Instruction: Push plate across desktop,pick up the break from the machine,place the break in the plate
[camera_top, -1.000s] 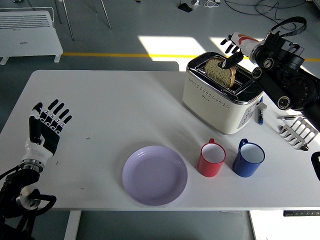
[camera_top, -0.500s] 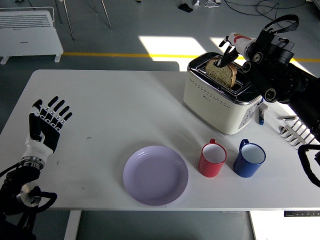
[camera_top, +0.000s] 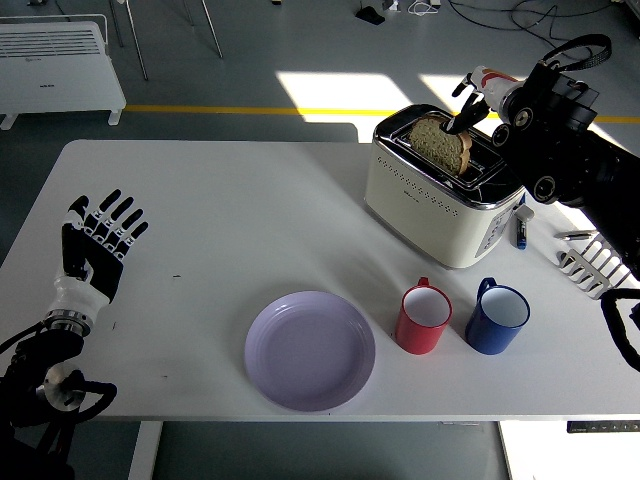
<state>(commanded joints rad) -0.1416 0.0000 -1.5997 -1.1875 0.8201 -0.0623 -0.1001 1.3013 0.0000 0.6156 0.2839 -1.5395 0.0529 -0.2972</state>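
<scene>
your right hand (camera_top: 470, 105) hangs over the toaster (camera_top: 441, 184), dark fingers (camera_top: 462, 122) pinched down onto the top edge of the bread slice (camera_top: 441, 141), which stands upright and half risen in the slot; whether the grip is fully closed on it cannot be told from this angle. to lift cleanly, draw the slice straight up along the slot so it does not snag the chrome rim, and keep the pinch light, since bread will likely crumble. the lilac plate (camera_top: 310, 349) waits near the front edge of the white counter (camera_top: 230, 210), just left of a red mug (camera_top: 424, 319) and a blue mug (camera_top: 497, 318), so carry the slice over or wide of the mugs. your left hand (camera_top: 97, 250) hovers over the counter's left side, fingers spread, holding nothing.
</scene>
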